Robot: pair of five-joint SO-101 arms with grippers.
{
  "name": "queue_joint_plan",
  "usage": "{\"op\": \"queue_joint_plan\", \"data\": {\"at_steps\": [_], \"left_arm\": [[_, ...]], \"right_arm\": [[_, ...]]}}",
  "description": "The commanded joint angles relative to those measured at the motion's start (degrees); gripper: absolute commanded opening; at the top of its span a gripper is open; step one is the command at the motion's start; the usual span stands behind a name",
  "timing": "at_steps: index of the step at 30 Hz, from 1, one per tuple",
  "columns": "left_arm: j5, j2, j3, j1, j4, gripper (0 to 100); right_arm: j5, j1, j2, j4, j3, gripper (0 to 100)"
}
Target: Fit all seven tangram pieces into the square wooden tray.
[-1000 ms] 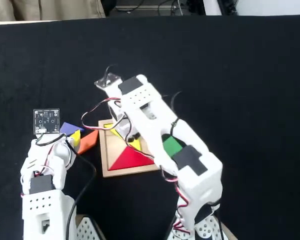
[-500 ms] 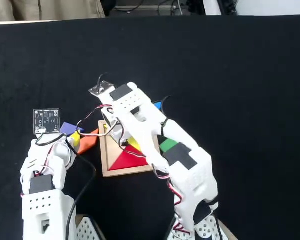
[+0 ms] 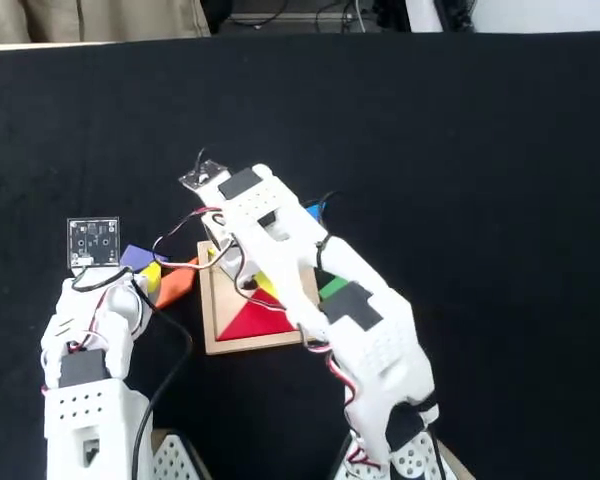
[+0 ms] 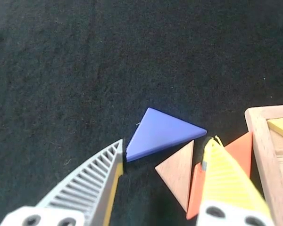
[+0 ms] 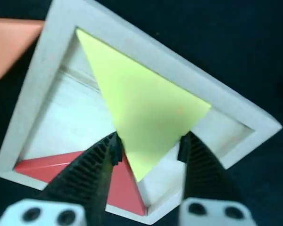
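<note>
So in the last second the right arm lowers over the square wooden tray [image 3: 209,300], opening its jaws, and then pretty much stops; the last half second is just a tiny settle. The left arm hasn't budged and none of the loose pieces have shifted.

Right now the right gripper [image 5: 150,139] sits low inside the tray. Its jaws are partly spread and straddle the narrow corner of the yellow triangle [image 5: 141,103], one finger right at each edge. That triangle lies in the tray with its long side against the rim, and the red triangle [image 5: 129,188] is next to it, corner to corner.

The left gripper [image 4: 166,141] hangs with its jaws wide apart and nothing in them. It's above the violet-blue triangle [image 4: 162,134] and the plain wood triangle [image 4: 179,172], with the orange piece [image 4: 238,146] just beside the tray's rim.

My read is that it's two in and five to go. The right arm looks set up to grab or nudge the yellow one rather than fetch a new piece. The green piece [image 3: 332,288] is half hidden under that arm, and a bright blue piece [image 3: 313,211] sits by the tray's far corner, both waiting.
</note>
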Motion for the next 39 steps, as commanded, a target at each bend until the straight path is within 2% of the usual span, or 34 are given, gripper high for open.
{"op": "queue_joint_plan", "data": {"at_steps": [1, 7, 21, 35, 39], "left_arm": [[0.0, -0.7, -0.4, -0.13, -1.32, 27], [0.0, -0.7, -0.4, -0.13, -1.32, 27], [0.0, -0.7, -0.4, -0.13, -1.32, 27], [0.0, -0.7, -0.4, -0.13, -1.32, 27], [0.0, -0.7, -0.4, -0.13, -1.32, 27]], "right_arm": [[-0.18, -1.05, 3.21, -0.97, -0.13, 10.7], [-0.18, -0.79, 3.03, -0.35, -0.92, 10.2], [-0.26, -1.14, 3.3, 17.41, -20.97, 10.2], [-1.14, -2.55, 3.47, 14.86, -17.19, 11.2], [-4.04, -5.1, 3.47, 12.22, -13.93, 21.4]]}}
